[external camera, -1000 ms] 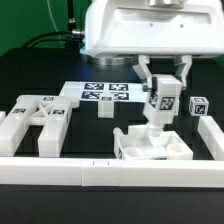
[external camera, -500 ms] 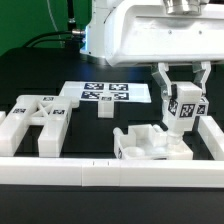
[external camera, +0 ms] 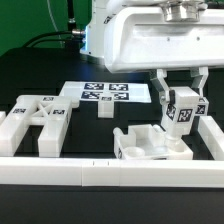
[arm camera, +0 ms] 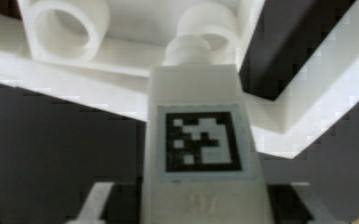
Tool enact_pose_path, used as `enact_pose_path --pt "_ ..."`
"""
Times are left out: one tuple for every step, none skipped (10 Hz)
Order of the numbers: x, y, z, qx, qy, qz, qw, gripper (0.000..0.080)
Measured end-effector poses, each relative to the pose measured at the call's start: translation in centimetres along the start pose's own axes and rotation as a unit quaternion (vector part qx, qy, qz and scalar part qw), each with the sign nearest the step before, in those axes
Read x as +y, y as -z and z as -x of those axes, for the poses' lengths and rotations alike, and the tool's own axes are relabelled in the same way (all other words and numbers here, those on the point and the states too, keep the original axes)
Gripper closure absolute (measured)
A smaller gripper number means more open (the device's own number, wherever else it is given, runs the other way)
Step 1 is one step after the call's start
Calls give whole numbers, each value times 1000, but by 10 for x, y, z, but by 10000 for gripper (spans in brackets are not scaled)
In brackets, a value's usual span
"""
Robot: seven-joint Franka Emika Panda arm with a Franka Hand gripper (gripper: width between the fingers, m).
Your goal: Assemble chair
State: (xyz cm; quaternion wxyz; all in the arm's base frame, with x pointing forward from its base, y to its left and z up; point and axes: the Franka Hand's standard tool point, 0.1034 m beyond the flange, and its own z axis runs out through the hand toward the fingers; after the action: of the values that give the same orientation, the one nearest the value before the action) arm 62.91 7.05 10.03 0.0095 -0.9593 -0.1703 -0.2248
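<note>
My gripper is shut on a white square post with a black-and-white tag and holds it upright just above the right end of the white seat slab. In the wrist view the post runs from between my fingers to its round peg end, which hangs over the slab's edge beside a round socket. One white two-legged frame piece lies on the exterior view's left. A short white post stands near the middle.
The marker board lies flat behind the short post. A long white border rail runs along the front and another along the exterior view's right, close to the held post.
My gripper has carried the post toward the exterior view's right, from over the slab's middle to its right end. Over the last half second it has barely moved.
</note>
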Motion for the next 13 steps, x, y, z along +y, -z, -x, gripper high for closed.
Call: enact_pose_path --pt "-3 0 -1 0 1 -1 1000 512" --pt "-4 0 -1 0 2 -2 1000 512" --pt "-6 -1 -1 -1 3 -3 1000 512" --pt "-10 -3 0 -2 4 -5 1000 512" --pt "-12 -3 0 -2 5 -5 1000 512" --pt "-12 -3 0 -1 5 -5 1000 512" --pt "-12 -4 -1 1 5 -5 1000 512" --pt "-11 -5 -1 3 4 -4 1000 512" --pt "-12 -7 2 1 4 -4 1000 512" --pt "-11 -8 3 0 5 -4 1000 512" --pt "-10 -9 4 -1 5 -4 1000 512" --pt "-9 -11 6 -2 6 -4 1000 512" --pt "-10 -14 8 -3 6 -5 1000 512"
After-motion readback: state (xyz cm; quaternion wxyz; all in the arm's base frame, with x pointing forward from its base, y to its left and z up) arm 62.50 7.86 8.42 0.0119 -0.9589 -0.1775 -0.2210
